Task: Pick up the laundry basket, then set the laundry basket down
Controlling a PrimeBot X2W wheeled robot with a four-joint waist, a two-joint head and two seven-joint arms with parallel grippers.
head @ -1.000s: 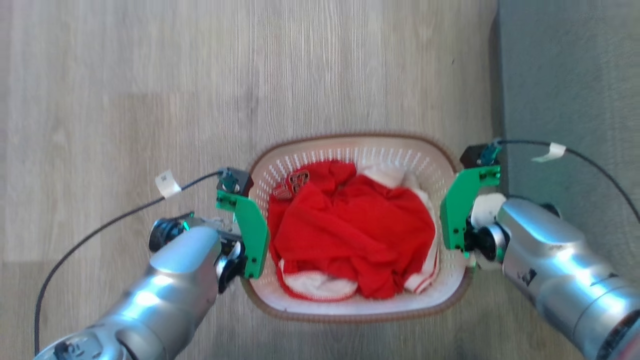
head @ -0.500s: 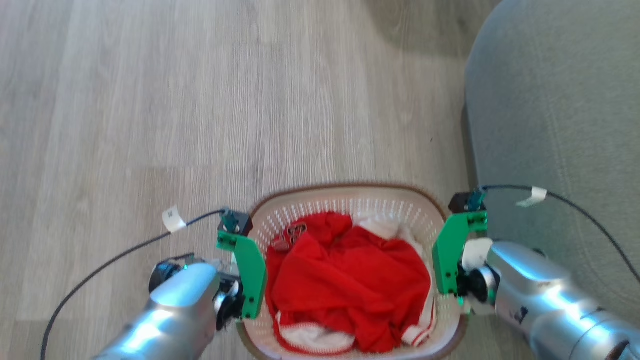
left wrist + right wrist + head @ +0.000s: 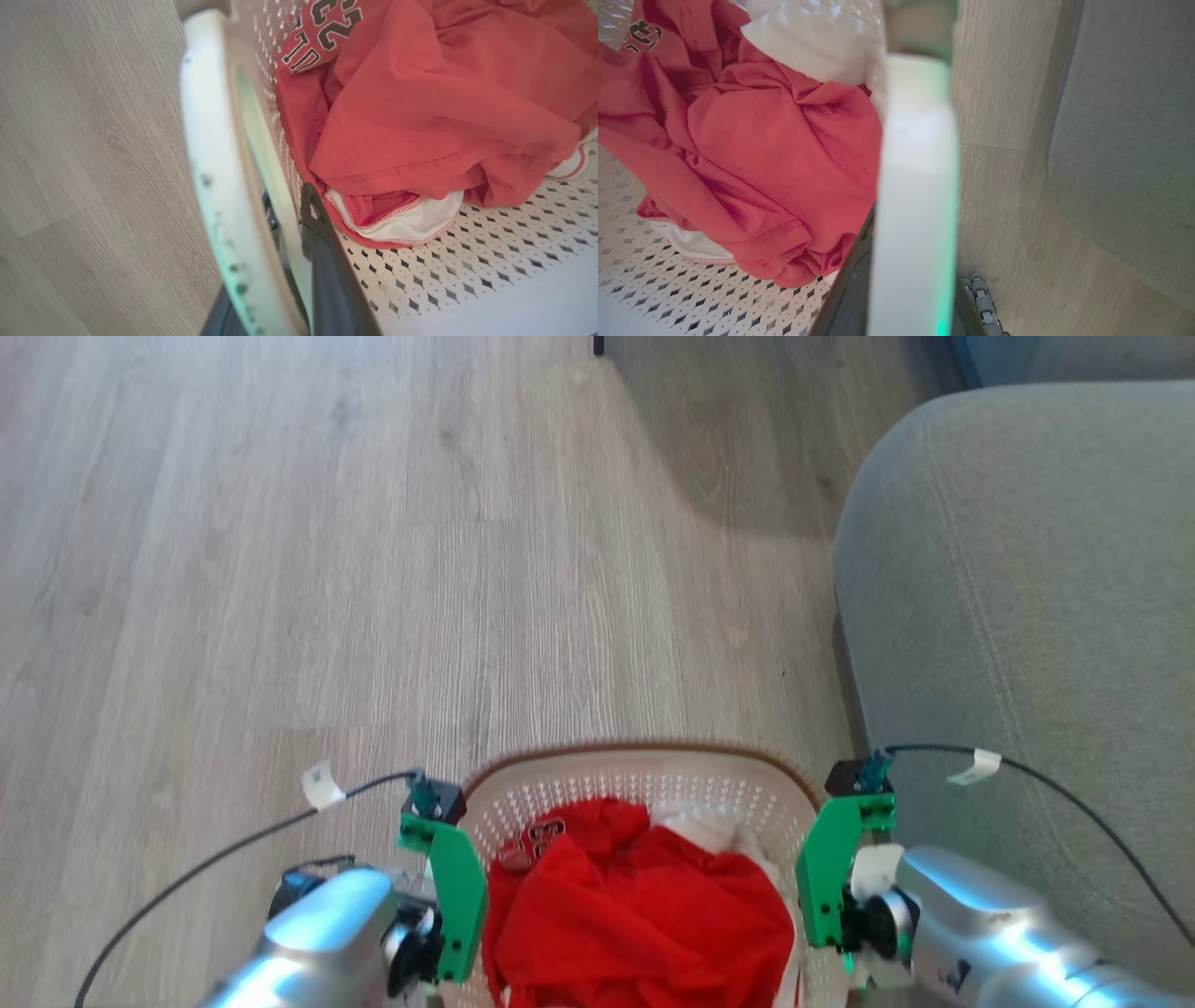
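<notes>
While the head view looks down on the pale wood-plank floor [image 3: 373,569], the laundry basket [image 3: 644,753] sits at the bottom centre of that view, between the two silver forearms and just left of a grey upholstered sofa [image 3: 1027,569]. Its brown rim and cream perforated wall face the camera. Its base is off the floor. A crumpled red garment [image 3: 635,915] with printed lettering lies in the basket, with a white fabric piece [image 3: 695,826] against its far right side. The left claw [image 3: 289,205] is clamped on the basket's left side: one dark finger [image 3: 327,270] lies inside against the perforated wall, and the other is partly hidden behind the white side handle [image 3: 210,177]. The right claw [image 3: 920,252] is closed over the right white handle [image 3: 917,163], with one dark finger [image 3: 852,284] on the inner side next to the red garment and the other on the outer side over the floor. A green bracket [image 3: 457,896] on the left wrist and another [image 3: 826,873] on the right wrist stand against the rim on each side. A black cable [image 3: 215,854] carrying a white tag runs from the left wrist across the floor.
</notes>
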